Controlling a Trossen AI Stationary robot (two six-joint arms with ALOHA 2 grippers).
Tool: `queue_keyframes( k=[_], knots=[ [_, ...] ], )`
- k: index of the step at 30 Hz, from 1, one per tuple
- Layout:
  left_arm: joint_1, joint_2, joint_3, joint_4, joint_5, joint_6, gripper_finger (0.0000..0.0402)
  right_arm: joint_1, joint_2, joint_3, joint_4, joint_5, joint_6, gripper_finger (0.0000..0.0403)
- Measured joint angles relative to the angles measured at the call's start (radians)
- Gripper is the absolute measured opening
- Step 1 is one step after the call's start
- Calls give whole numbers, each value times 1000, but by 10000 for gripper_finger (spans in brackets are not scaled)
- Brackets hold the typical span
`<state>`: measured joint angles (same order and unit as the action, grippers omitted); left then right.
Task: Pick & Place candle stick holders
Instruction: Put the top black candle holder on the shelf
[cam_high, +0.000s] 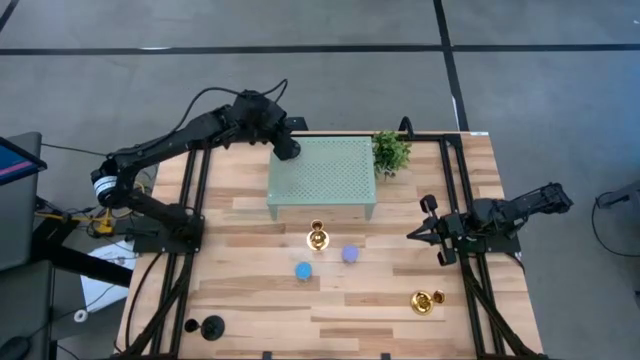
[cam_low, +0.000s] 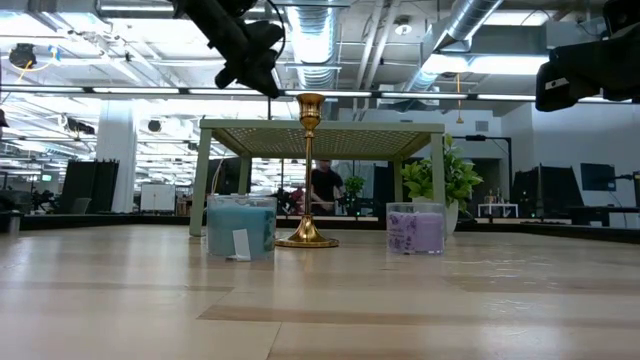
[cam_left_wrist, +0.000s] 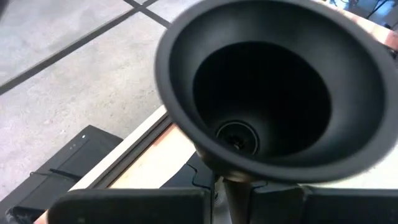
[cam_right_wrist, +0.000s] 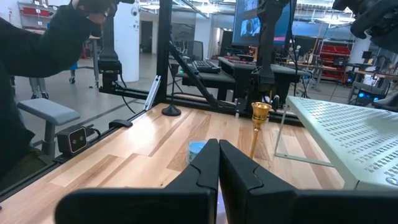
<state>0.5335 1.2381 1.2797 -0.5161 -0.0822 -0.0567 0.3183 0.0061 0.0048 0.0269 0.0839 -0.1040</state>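
My left gripper (cam_high: 288, 150) is shut on a matte black candle stick holder (cam_left_wrist: 273, 87) over the far left corner of the green perforated stand (cam_high: 322, 175). It shows high up in the low view (cam_low: 250, 55). A gold holder (cam_high: 318, 238) stands upright on its base in front of the stand. Another gold holder (cam_high: 427, 301) stands upright near the front right. A second black holder (cam_high: 208, 327) stands at the front left. My right gripper (cam_high: 425, 235) is shut and empty at the right side, above the table. My left gripper pinches the black holder's slim stem (cam_left_wrist: 235, 186) between its two fingers (cam_left_wrist: 155, 202). The holder's flared hollow end (cam_left_wrist: 273, 87) opens toward the wrist camera. The holder is lifted clear of the table and the stand.
A blue candle jar (cam_high: 303, 270) and a purple candle jar (cam_high: 350, 254) stand near the gold holder in front of the stand. A small green potted plant (cam_high: 391, 152) stands by the stand's far right corner. Black frame rails (cam_high: 455, 190) run along both table sides.
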Motion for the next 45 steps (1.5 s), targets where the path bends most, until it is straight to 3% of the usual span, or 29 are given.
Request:
queue_keyframes(
  k=[15,22,29,45],
  knots=[
    [0,0,-4,9,-4,-3,12,0,0,0,1,0,0,0],
    [-18,-5,-96,111,-6,1,12,0,0,0,4,0,0,0],
    [-16,-7,-105,137,-3,0,12,0,0,0,3,0,0,0],
    [-16,-9,-107,133,-42,0,104,-1,0,0,3,0,0,0]
  ],
)
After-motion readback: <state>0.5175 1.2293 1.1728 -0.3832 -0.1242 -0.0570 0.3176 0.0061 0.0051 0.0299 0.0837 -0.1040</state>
